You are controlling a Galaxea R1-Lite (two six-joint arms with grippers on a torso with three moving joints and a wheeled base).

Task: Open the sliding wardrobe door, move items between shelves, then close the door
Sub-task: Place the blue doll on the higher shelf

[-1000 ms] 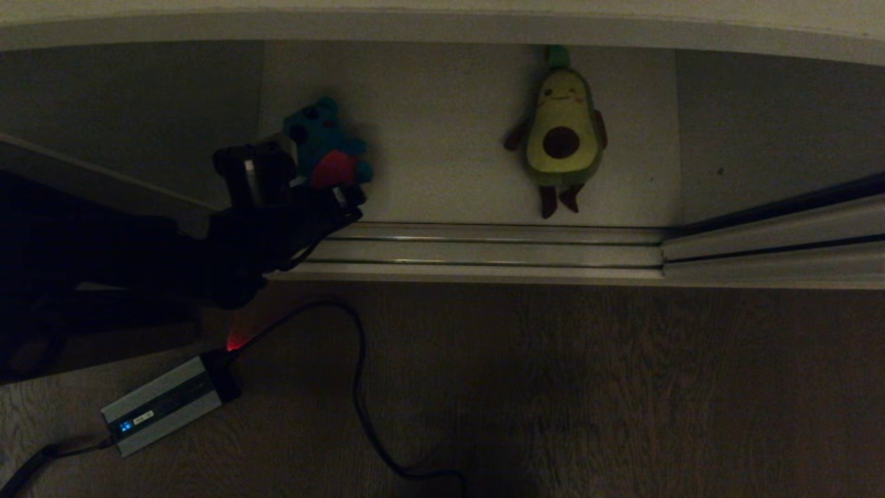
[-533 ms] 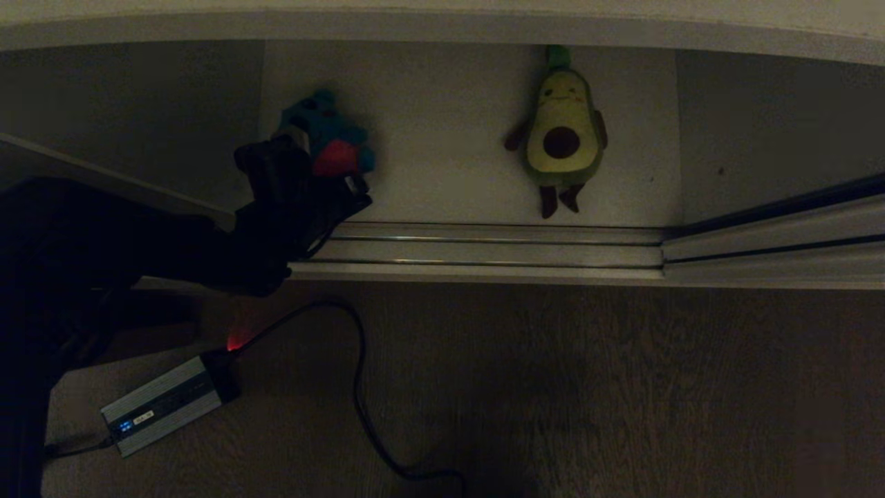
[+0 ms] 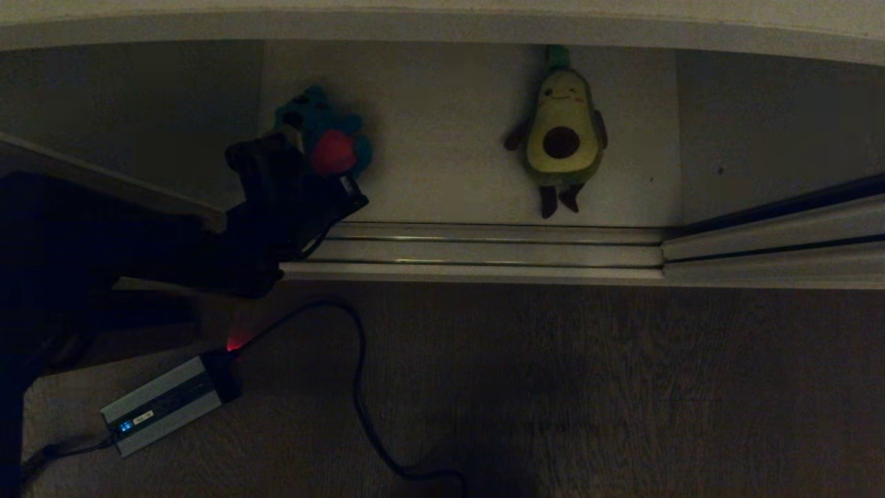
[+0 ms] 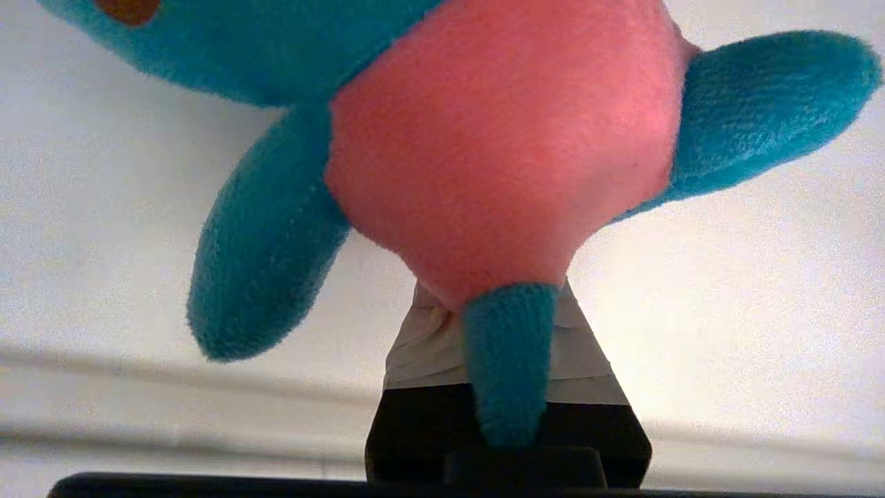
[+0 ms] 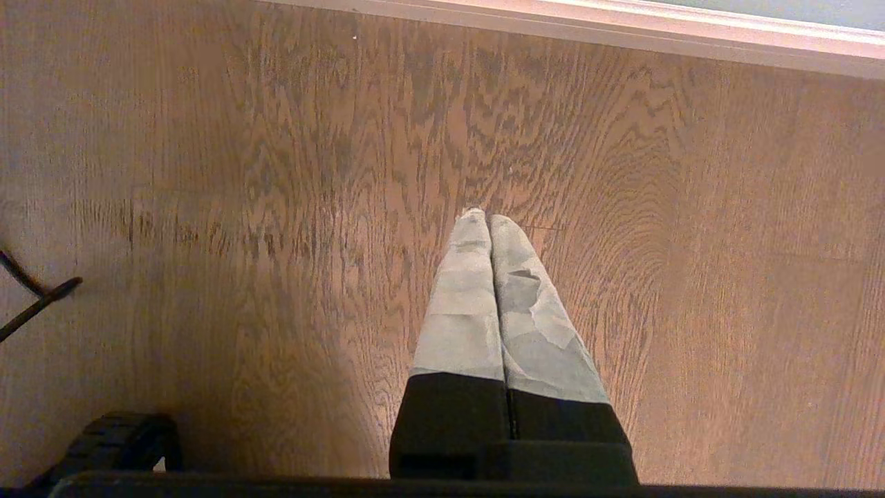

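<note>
A teal monster (image 3: 325,135) with a red-pink belly lies on the left part of the off-white shelf (image 3: 442,138). My left gripper (image 3: 312,164) reaches over the floor track and is shut on the monster's lower end. In the left wrist view the monster (image 4: 498,138) fills the frame, one small teal limb pinched in the left gripper (image 4: 501,304). The green avocado (image 3: 561,135) lies apart on the shelf, farther right. The sliding wardrobe door (image 3: 774,238) stands at the right end of the opening. My right gripper (image 5: 487,218) hangs shut and empty over wooden floor.
The ribbed metal floor track (image 3: 484,249) runs along the shelf's front edge. A grey box (image 3: 162,404) with a black cable (image 3: 359,387) lies on the wooden floor at the front left. A pale skirting board (image 5: 622,28) shows in the right wrist view.
The left gripper has closed on the teal monster and pushed a little deeper over the shelf. The monster has shifted slightly away from the track. The avocado has not moved.
</note>
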